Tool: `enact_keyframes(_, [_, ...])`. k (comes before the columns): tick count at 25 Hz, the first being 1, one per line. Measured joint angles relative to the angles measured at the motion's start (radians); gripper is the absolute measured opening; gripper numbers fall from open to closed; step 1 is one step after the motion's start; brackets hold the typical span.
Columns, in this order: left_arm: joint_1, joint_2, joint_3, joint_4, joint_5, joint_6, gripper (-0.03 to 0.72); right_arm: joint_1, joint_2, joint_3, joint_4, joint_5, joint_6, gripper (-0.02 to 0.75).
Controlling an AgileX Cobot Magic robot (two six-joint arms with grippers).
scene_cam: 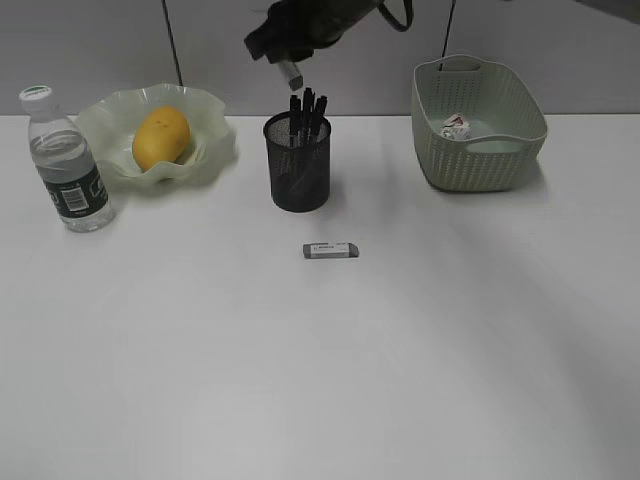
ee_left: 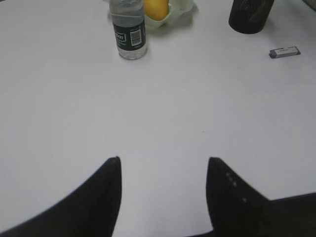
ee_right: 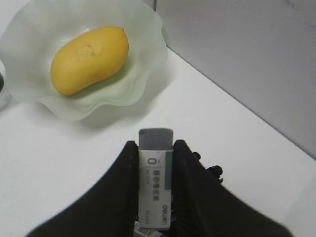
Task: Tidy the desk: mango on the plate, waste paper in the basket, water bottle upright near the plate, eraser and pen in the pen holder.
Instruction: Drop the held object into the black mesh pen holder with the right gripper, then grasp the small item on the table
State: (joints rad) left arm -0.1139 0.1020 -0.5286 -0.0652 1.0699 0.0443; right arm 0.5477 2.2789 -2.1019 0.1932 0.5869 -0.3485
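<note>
Right tool (ee_right: 156,163) clamped on eraser (ee_right: 156,182), above the pen holder (scene_cam: 297,165). Left tool (ee_left: 163,170) apart, empty, over bare bench (ee_left: 163,113). A 2nd eraser (scene_cam: 331,250) lies in front of holder.

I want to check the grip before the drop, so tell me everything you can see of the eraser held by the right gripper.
The eraser is a small rectangular block in a white paper sleeve with a teal stripe and printed text, its grey end sticking out. The right gripper pinches its two long sides. In the exterior view it hangs in the air, tilted, above the pen holder, touching nothing else.
</note>
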Motion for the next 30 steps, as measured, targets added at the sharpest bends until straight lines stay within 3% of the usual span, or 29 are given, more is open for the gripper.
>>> enact_keyframes(7, [0.000,0.000,0.000,0.000,0.000,0.000,0.419,-0.001,0.068,0.000,0.000,-0.004,0.000,0.180])
enact_keyframes(13, [0.000,0.000,0.000,0.000,0.000,0.000,0.419,-0.001,0.068,0.000,-0.001,0.000,0.000,0.409])
enact_keyframes(16, [0.000,0.000,0.000,0.000,0.000,0.000,0.419,-0.001,0.068,0.000,-0.001,0.022,0.000,0.445])
enact_keyframes(21, [0.000,0.000,0.000,0.000,0.000,0.000,0.419,-0.001,0.032,0.000,-0.014,0.152,0.000,0.456])
enact_keyframes(30, [0.000,0.000,0.000,0.000,0.000,0.000,0.419,-0.015,-0.153,0.001,-0.094,0.520,0.071,0.457])
